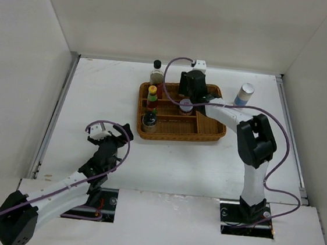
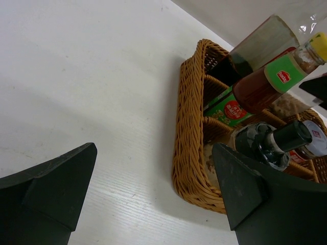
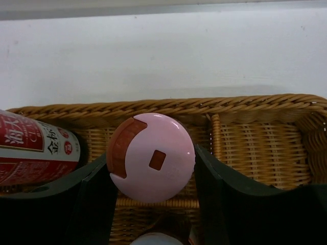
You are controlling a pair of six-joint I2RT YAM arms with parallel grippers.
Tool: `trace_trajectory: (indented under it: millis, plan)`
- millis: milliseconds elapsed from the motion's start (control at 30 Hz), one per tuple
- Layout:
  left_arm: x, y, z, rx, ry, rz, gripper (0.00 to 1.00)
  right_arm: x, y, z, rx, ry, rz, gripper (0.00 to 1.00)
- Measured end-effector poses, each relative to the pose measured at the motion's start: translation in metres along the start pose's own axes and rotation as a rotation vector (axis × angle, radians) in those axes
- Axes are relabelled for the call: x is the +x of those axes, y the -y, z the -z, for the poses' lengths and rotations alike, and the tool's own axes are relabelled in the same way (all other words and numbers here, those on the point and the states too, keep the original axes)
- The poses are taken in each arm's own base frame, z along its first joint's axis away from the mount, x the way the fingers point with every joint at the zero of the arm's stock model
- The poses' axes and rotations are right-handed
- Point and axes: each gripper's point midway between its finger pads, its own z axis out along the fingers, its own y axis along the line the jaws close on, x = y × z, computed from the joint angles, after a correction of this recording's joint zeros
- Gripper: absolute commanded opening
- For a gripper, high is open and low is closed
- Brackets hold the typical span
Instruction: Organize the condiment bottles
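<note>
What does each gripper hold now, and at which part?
Right gripper: the pink-lidded jar, clamped at opposite sides of its lid. Left gripper: nothing, open.

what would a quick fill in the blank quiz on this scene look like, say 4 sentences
1. The jar between the right end effector's fingers has a ____ lid.
2. The left end effector is open and holds ____.
3. The white blue-banded cylinder stands ____ the wicker tray (inside or outside).
4. The red sauce bottle has a ____ cap.
Missing words: pink; nothing; outside; yellow.
</note>
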Motion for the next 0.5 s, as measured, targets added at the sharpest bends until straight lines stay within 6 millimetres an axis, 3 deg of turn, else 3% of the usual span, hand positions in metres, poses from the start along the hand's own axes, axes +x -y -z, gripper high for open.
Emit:
trace_trajectory:
  millis: [233, 367, 500]
  plan:
    - [-0.002, 0.001, 0.0, 0.005, 0.006, 0.008, 1.0, 0.029, 0.006, -0.007, 0.026, -0.081, 0.015, 0.73]
    - [-0.002, 0.001, 0.0, 0.005, 0.006, 0.008, 1.0, 0.031, 0.009, -0.007, 0.034, -0.089, 0.009, 0.87]
    - [-0.002, 0.001, 0.0, 0.005, 0.007, 0.009, 1.0, 0.03, 0.015, -0.004, 0.036, -0.09, 0.005, 0.92]
